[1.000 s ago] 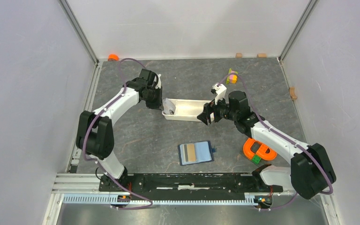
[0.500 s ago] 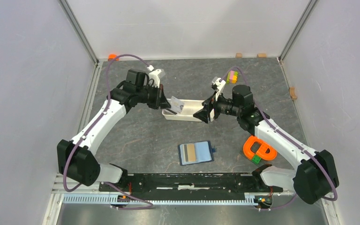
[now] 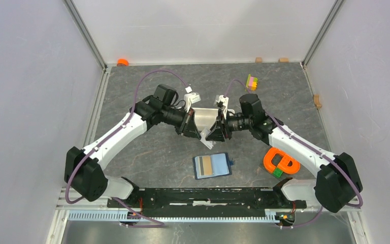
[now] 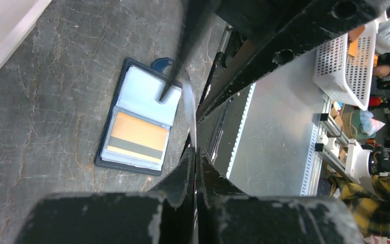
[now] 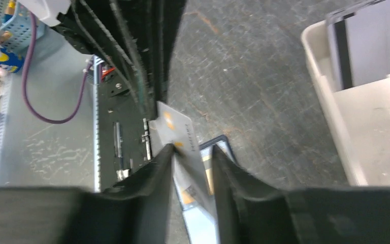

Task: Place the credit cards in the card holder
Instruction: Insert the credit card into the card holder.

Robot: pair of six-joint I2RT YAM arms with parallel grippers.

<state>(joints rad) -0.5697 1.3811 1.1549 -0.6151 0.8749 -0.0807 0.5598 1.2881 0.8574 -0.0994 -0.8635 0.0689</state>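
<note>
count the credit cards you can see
3: a card pinched in the left hand; an orange card in the wallet; a grey card standing in the white tray, where more may hide.

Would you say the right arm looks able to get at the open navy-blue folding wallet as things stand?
Probably yes: the navy-blue wallet lies open close by the right end effector, nothing between them. But the left end effector grips the silvery card sitting between the right fingers and must release first.
</note>
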